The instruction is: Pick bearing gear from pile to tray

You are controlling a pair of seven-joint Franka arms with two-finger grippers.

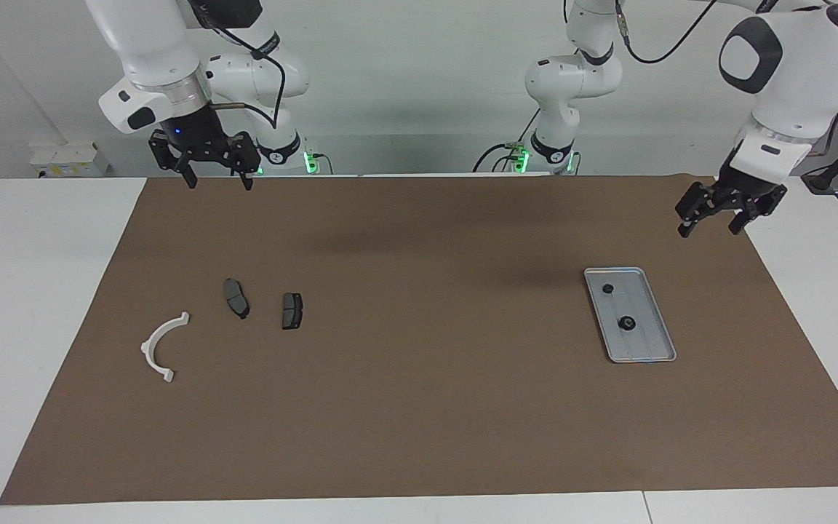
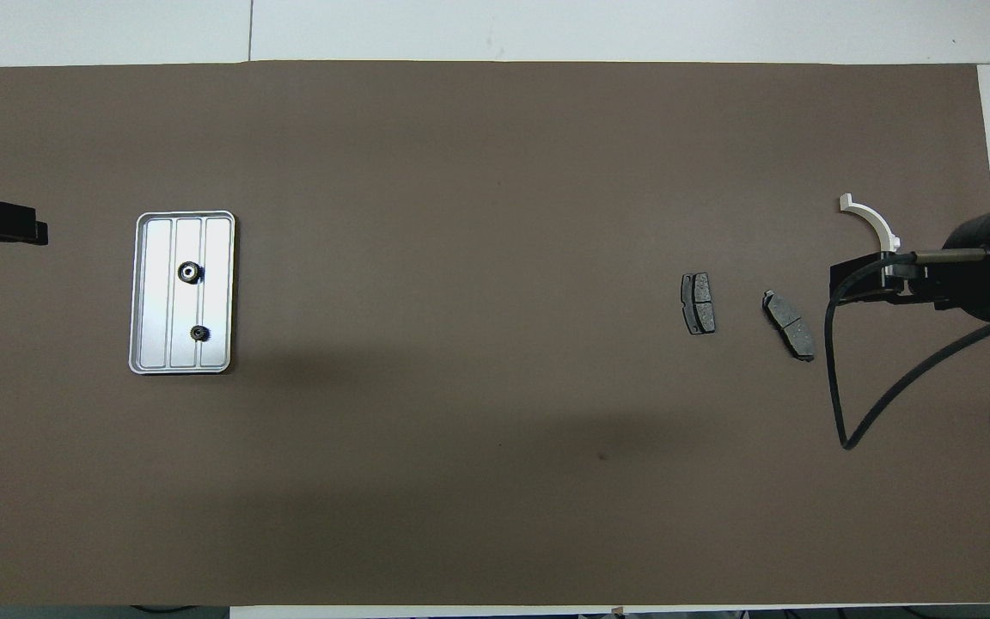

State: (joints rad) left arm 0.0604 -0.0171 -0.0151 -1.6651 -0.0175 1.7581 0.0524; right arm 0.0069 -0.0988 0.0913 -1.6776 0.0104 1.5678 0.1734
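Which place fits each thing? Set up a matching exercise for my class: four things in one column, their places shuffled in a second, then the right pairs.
Things
1. two small black gears
2. white half-ring bracket
3. left hand
4. two brake pads

Places
A. in the air over the brown mat's edge, open and empty
B. in the tray
C. on the mat, between bracket and tray
D. on the mat, nearest the right arm's end

Pairs: 1-B, 2-D, 3-A, 4-C

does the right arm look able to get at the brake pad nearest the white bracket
Probably yes: the right gripper hangs open above the mat, and that brake pad lies flat at its end, apart from the white bracket, with nothing between.
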